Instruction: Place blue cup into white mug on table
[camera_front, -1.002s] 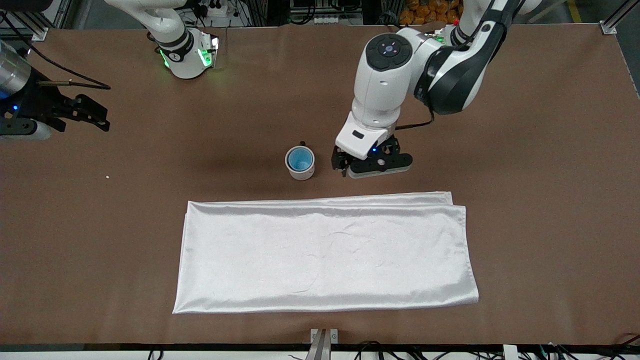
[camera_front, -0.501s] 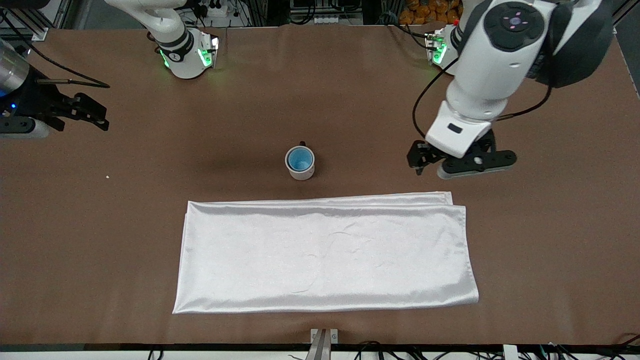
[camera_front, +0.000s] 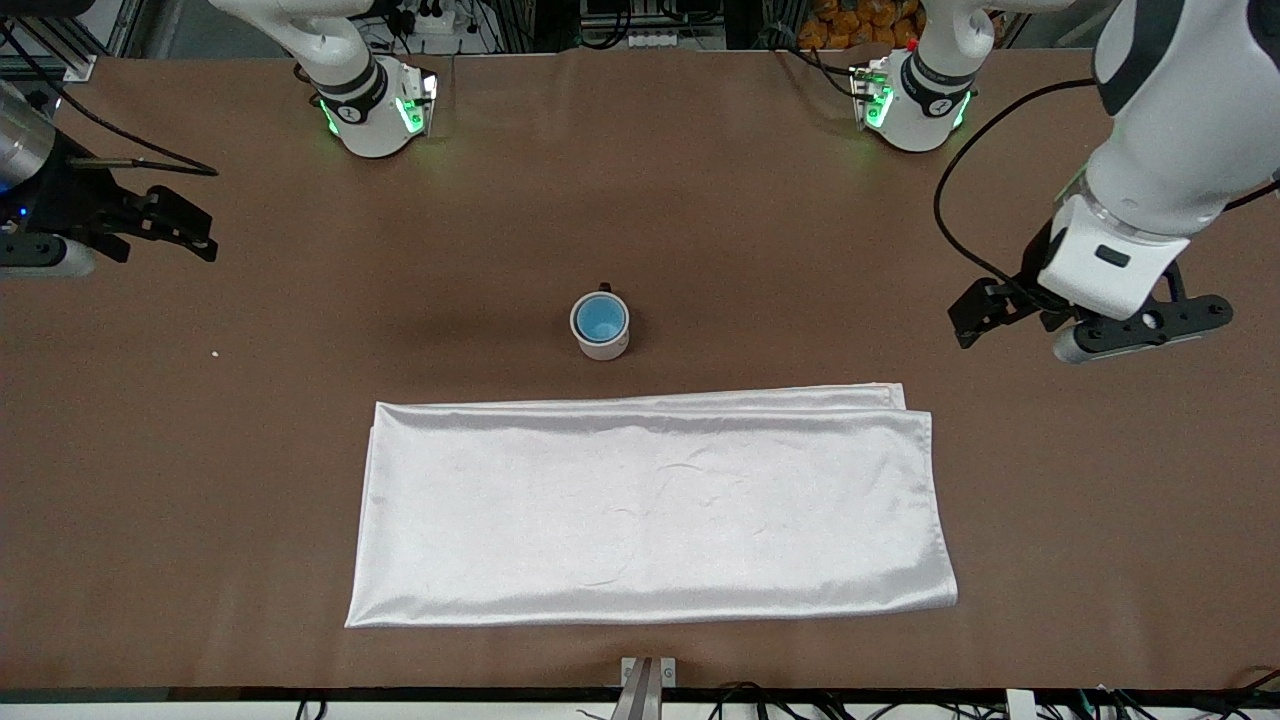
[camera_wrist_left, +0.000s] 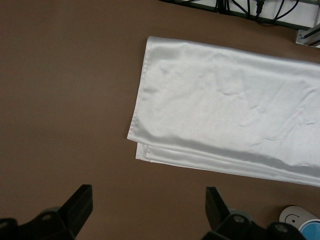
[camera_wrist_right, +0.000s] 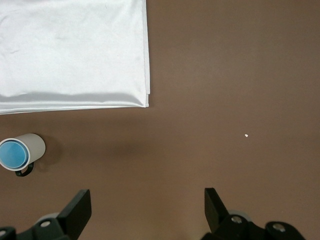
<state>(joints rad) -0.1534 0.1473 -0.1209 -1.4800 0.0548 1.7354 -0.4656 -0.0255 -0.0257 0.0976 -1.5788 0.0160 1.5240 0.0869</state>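
The blue cup (camera_front: 601, 319) sits inside the white mug (camera_front: 604, 348), which stands upright on the brown table (camera_front: 800, 200) near its middle, black handle toward the robots' bases. My left gripper (camera_front: 978, 312) is open and empty, up over bare table toward the left arm's end. In the left wrist view its gripper (camera_wrist_left: 148, 201) is wide apart, with the mug (camera_wrist_left: 295, 216) and cup (camera_wrist_left: 313, 231) at the frame's edge. My right gripper (camera_front: 205, 235) waits open over the right arm's end. The right wrist view shows its gripper (camera_wrist_right: 147, 202), the mug (camera_wrist_right: 34, 145) and cup (camera_wrist_right: 12, 154).
A folded white satin cloth (camera_front: 650, 510) lies flat, nearer to the front camera than the mug; it also shows in the left wrist view (camera_wrist_left: 230, 110) and right wrist view (camera_wrist_right: 70, 50). A tiny white speck (camera_front: 215, 353) lies toward the right arm's end.
My left gripper has pulled away from beside the mug, moving up and toward the left arm's end of the table. The cup stays in the mug. The right arm has not moved.
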